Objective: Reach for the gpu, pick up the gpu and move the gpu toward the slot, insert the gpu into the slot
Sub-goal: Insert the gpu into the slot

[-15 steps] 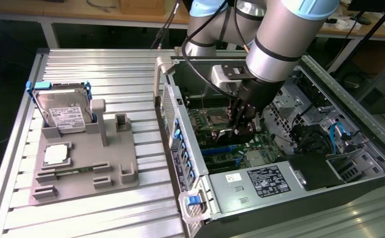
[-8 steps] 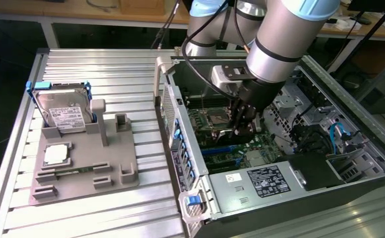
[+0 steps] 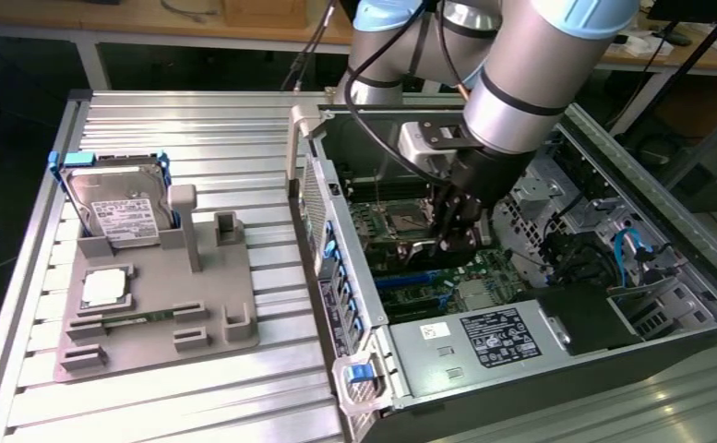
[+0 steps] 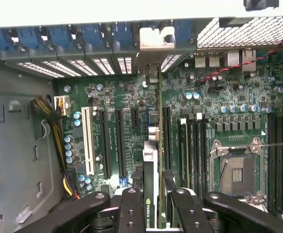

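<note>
Above the motherboard (image 4: 219, 97), the end effector (image 4: 153, 196) is clamped on the gpu (image 4: 150, 165).
Seating well needs the card upright to the motherboard, pressure even along its length.

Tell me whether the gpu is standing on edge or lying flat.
On edge: the gpu shows as a thin strip over the motherboard, clamped in the claw. Seated in its slot: cannot tell.

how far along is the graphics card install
Done: the graphics card is picked up and inside the computer case. In hand: the gripper is shut on it, holding it edge-on over the motherboard, in line with the long slots, with its metal bracket at the rear wall. Left: whether it is fully seated cannot be told, and it is not yet let go.
</note>
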Robot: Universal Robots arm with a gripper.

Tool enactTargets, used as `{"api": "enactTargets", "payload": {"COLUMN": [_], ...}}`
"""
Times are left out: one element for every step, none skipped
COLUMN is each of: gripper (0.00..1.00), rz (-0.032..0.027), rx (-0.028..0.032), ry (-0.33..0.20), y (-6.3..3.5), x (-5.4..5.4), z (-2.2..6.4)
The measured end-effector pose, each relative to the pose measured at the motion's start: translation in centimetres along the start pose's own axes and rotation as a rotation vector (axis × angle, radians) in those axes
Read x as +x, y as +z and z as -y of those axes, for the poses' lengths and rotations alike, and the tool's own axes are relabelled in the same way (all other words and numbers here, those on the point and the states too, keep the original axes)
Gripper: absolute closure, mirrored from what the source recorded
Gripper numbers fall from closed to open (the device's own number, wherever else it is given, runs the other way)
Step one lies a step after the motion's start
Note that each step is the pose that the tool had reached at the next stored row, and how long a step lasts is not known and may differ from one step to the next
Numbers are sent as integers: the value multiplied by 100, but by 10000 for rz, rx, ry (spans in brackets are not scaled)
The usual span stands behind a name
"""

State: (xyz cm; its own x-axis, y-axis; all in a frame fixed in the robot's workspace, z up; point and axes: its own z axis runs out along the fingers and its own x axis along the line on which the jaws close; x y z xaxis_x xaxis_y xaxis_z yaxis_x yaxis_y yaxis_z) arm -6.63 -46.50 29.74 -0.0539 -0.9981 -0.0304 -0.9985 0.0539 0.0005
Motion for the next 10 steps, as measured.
{"api": "enactTargets", "payload": {"gripper": [73,73,73,73,73,73,73,73,73,73], "rz": [0,-1,0,-1,-1,-1,-1,-3,-7,-10], "rx": [-12,-23,-28,-30,-30,-30,-30,-31,-33,-36], "ry": [-1,-3,-5,-4,-4,-4,-5,-49,-128,-234], "y": [0,0,0,0,0,0,0,0,0,0], "x": [-1,-3,-3,-3,-3,-3,-4,-6,-8,-9], "z": [28,54,64,64,64,65,65,65,66,65]}}
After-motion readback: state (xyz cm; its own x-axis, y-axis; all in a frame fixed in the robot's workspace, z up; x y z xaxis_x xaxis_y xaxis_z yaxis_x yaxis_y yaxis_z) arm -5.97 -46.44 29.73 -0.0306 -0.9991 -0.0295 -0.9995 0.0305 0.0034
